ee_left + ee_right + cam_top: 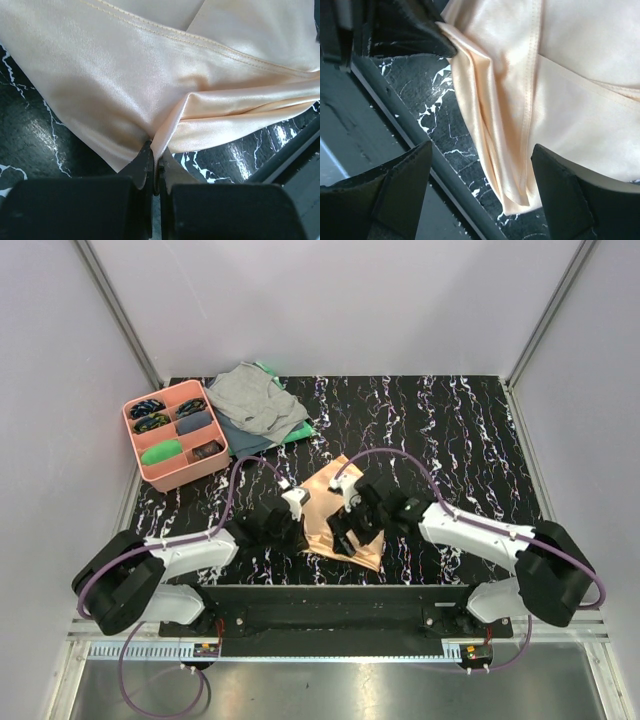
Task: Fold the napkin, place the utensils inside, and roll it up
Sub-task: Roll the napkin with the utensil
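Napkin lay folded near the middle of the desk's near edge. Left gripper was clamped on a pinched fold. Right gripper stood with jaws apart, straddling the hemmed edge.

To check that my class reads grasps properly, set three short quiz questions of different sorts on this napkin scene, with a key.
1. True or false: the left gripper is shut on the napkin.
2. The right gripper is: A open, B shut on the napkin, C out of view.
3. Fill in: the pink tray sits in the far-___ corner of the table.
Key: 1 true; 2 A; 3 left.
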`<move>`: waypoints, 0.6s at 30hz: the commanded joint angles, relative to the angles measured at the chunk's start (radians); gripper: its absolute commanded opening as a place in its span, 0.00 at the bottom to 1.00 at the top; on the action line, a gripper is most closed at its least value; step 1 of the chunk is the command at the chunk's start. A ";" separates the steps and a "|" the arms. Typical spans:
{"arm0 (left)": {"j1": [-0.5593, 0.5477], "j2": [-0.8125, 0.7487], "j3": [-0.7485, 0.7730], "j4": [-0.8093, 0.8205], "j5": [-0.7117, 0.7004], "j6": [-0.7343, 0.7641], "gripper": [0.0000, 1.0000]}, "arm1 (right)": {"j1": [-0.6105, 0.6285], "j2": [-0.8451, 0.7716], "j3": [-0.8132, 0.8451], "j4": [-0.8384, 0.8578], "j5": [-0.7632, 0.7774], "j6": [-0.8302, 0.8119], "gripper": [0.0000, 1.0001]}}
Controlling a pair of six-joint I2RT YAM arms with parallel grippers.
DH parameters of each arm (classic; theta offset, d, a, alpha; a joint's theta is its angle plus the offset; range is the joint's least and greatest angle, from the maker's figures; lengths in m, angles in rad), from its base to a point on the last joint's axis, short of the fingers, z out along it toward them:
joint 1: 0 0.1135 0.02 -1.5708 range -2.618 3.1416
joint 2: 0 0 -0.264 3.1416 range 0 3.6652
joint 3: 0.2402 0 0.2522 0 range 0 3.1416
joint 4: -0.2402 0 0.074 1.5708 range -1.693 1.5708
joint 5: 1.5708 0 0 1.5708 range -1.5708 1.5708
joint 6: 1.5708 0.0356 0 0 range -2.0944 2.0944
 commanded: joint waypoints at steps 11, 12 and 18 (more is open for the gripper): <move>0.094 0.039 0.079 -0.131 0.160 -0.056 0.00 | 0.224 0.142 0.065 0.109 0.372 -0.123 0.91; 0.101 0.040 0.080 -0.130 0.166 -0.061 0.00 | 0.227 0.152 0.077 0.103 0.366 -0.128 0.91; 0.120 0.060 0.083 -0.125 0.197 -0.068 0.00 | 0.276 0.187 0.087 0.072 0.366 -0.128 0.90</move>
